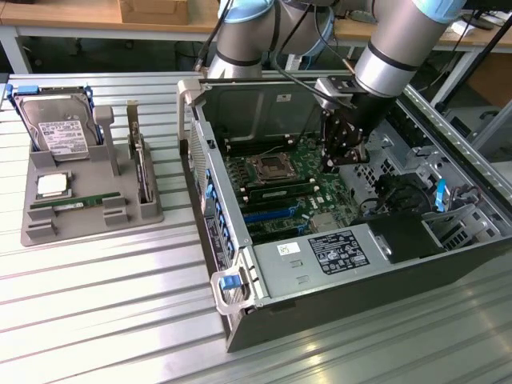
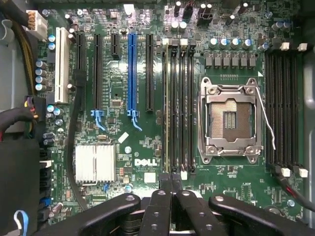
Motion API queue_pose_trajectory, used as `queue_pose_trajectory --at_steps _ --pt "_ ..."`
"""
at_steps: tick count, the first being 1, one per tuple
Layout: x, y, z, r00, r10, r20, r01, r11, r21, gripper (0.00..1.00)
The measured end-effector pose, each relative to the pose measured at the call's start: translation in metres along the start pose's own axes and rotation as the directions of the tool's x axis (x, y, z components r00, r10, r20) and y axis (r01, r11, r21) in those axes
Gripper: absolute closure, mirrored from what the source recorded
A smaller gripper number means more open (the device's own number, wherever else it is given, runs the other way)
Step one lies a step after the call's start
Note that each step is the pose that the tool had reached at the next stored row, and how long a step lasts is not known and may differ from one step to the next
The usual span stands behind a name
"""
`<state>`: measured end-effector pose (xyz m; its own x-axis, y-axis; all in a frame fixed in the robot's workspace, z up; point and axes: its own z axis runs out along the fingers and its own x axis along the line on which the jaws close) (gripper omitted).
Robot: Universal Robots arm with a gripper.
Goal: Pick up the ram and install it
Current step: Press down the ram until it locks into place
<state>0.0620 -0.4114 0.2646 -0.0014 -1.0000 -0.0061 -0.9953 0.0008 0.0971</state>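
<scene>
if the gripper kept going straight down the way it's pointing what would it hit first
Probably the motherboard inside the computer case: the gripper, jaws shut, points straight down at it, near the end of a bank of RAM slots beside the empty CPU socket. Depth is unclear.

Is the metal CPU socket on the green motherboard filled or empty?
Empty: the metal CPU socket shows bare contacts inside its frame, and the square silver CPU chip lies in the grey tray.

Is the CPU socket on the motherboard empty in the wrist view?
Yes: the CPU socket shows a bare contact grid inside its metal frame, with no chip seated in it.
</scene>
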Motion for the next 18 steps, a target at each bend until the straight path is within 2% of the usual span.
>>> queue_pose_trajectory --at_steps 4,10,15,16,18 --pt "0.000 0.0041 0.0193 1.0000 -0.009 -0.0008 0.009 1.0000 -0.0001 0.90" --pt "-0.003 0.0048 0.0288 0.9996 -0.029 -0.0027 0.029 0.9996 -0.0003 0.90" --pt "-0.001 0.0045 0.0348 0.9995 -0.032 -0.0030 0.032 0.9995 -0.0003 0.90" --pt "-0.001 0.0045 0.0339 0.9995 -0.032 -0.0026 0.032 0.9995 0.0012 0.90" --pt "-0.001 0.0053 0.0259 0.9995 -0.032 -0.0032 0.032 0.9995 0.0068 0.90"
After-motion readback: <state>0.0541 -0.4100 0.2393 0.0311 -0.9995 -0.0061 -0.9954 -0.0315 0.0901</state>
